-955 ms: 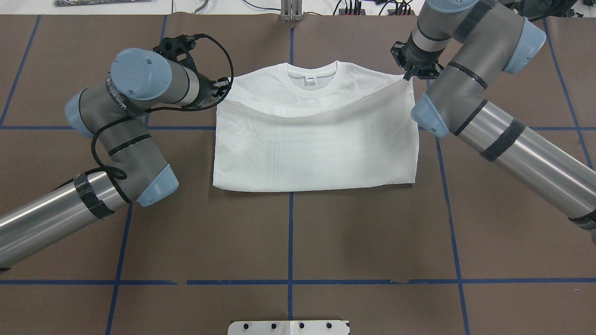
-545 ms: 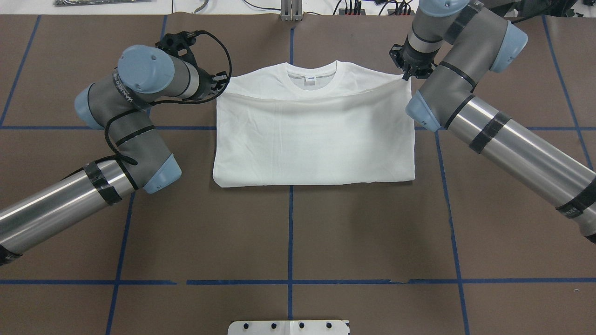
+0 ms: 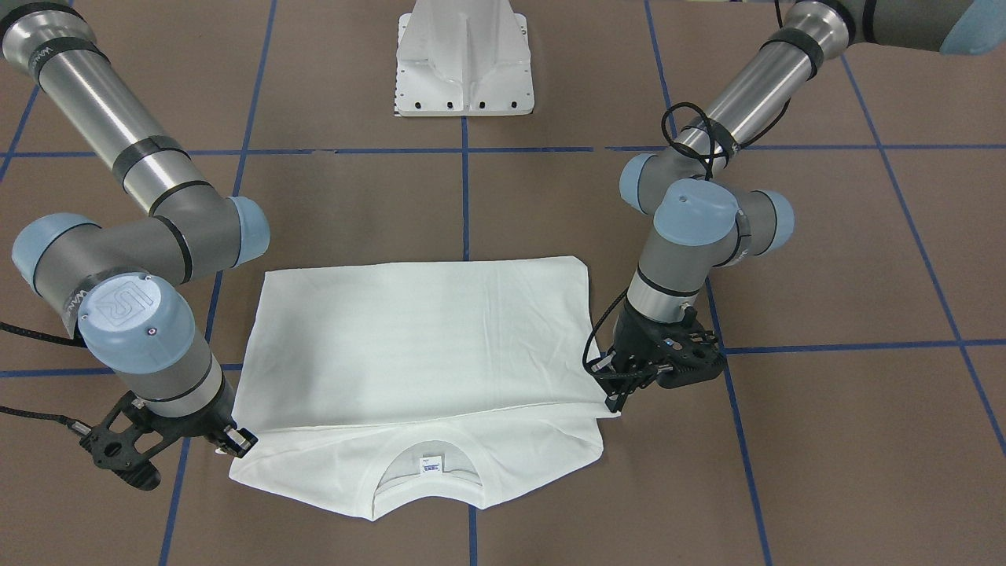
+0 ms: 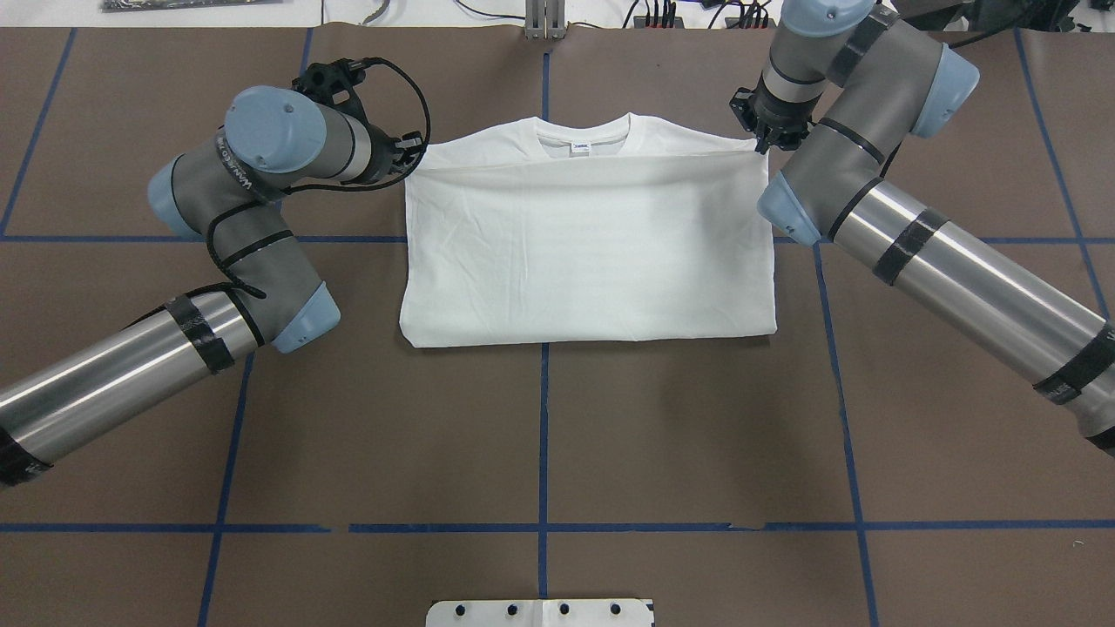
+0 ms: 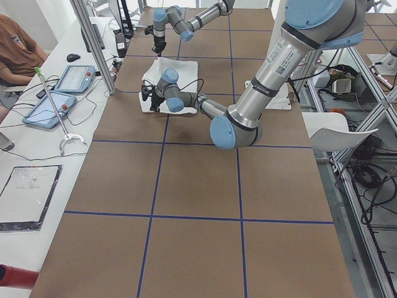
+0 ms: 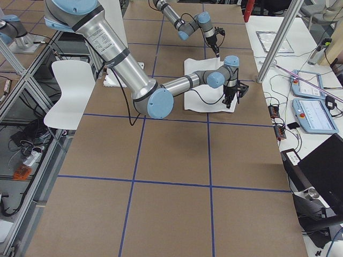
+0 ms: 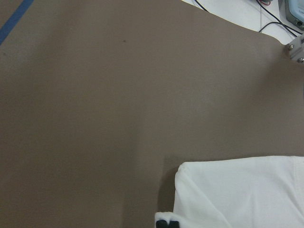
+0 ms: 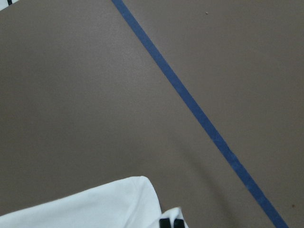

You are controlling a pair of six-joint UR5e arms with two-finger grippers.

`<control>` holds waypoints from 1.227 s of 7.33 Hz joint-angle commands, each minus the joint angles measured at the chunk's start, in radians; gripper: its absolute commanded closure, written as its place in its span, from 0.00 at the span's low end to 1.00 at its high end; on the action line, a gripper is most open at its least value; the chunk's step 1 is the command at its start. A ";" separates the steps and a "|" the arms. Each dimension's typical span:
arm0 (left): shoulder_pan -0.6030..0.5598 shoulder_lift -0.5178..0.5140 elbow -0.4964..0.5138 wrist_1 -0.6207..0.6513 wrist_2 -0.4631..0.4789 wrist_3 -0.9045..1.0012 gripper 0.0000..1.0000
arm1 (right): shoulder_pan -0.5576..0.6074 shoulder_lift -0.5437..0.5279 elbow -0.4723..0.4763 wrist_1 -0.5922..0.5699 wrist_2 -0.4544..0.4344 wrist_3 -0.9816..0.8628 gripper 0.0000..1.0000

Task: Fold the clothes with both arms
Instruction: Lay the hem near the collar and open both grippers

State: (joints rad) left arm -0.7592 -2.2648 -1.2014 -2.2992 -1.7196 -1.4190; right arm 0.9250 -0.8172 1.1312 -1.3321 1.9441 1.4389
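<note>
The white T-shirt [image 4: 588, 252] lies folded in half on the brown table, its ribbed collar [image 4: 582, 139] and small label at the far edge. Small dark print shows on the label. My left gripper [image 4: 416, 159] is shut on the left corner of the folded-over layer. My right gripper [image 4: 760, 144] is shut on the right corner. The held edge runs straight across just below the collar. In the front-facing view the shirt [image 3: 416, 338] has the left gripper [image 3: 617, 401] on its right and the right gripper [image 3: 240, 440] on its left. Both wrist views show fingertips [image 7: 167, 223] [image 8: 172, 223] pinching white fabric.
The white pedestal base [image 3: 464, 63] stands at the robot's side of the table. Blue tape lines [image 4: 543, 435] grid the brown surface. Beyond the far edge, a white bench [image 5: 56, 93] holds tablets and cables, and a person [image 5: 18, 49] sits there.
Both grippers carried the folded layer's edge farther toward the collar. The edge, sagging a second ago, is now pulled straight and covers more of the shoulders.
</note>
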 commanded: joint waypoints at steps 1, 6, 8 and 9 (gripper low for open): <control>0.000 -0.001 0.011 -0.005 0.000 0.000 1.00 | -0.002 0.003 -0.014 0.008 -0.001 0.000 0.71; -0.041 -0.001 0.033 -0.006 -0.005 0.064 0.49 | 0.018 -0.041 0.043 0.020 0.007 -0.040 0.00; -0.043 0.005 0.029 -0.008 -0.006 0.065 0.49 | -0.007 -0.254 0.334 0.019 0.022 0.032 0.00; -0.042 0.007 0.026 -0.008 -0.008 0.065 0.49 | -0.067 -0.335 0.455 0.021 0.018 0.169 0.00</control>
State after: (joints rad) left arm -0.8009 -2.2609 -1.1715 -2.3064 -1.7257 -1.3550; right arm 0.9133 -1.0367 1.4211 -1.3133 1.9615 1.4777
